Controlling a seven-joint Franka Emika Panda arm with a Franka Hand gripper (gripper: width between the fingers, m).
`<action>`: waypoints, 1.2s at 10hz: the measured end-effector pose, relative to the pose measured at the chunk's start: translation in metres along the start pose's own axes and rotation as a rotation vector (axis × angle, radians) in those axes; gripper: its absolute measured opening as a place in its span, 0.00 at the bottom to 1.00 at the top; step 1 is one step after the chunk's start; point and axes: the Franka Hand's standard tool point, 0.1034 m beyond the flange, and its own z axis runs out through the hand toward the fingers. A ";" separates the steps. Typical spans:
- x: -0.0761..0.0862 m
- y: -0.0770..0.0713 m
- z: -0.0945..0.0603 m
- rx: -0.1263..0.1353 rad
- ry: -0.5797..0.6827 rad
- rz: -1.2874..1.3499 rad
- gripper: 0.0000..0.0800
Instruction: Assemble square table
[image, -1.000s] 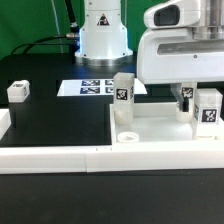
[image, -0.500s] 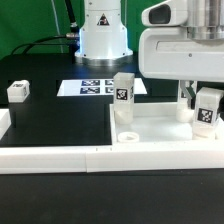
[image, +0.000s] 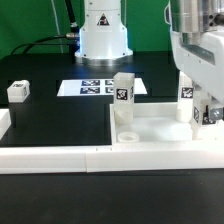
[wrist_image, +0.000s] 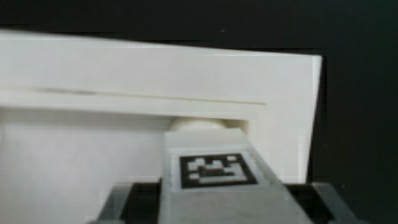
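Note:
The white square slab (image: 160, 128) with a raised rim lies at the exterior view's right. One tagged leg block (image: 123, 95) stands upright at its far left corner, and a round socket (image: 128, 137) shows at its near left corner. My gripper (image: 206, 108) is shut on another tagged leg block (image: 209, 113), held upright over the slab's right side. A further tagged white piece (image: 186, 93) shows just beside it; whether it stands in the slab is unclear. In the wrist view the held leg (wrist_image: 214, 165) sits between my fingers (wrist_image: 128, 205), its tip at the slab's (wrist_image: 107, 120) corner.
A loose tagged leg block (image: 18, 91) lies on the black table at the exterior view's left. The marker board (image: 98, 87) lies behind the slab, before the robot base (image: 103, 30). Long white border bars run along the front (image: 60, 158) and the left edge (image: 5, 125).
The hand has turned about its axis and closed on the leg. Nothing else has moved.

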 end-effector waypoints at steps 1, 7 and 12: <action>-0.003 0.001 0.000 0.000 0.002 0.007 0.36; -0.006 0.001 0.004 0.062 0.027 -0.650 0.81; 0.003 -0.003 -0.002 0.027 0.057 -1.346 0.81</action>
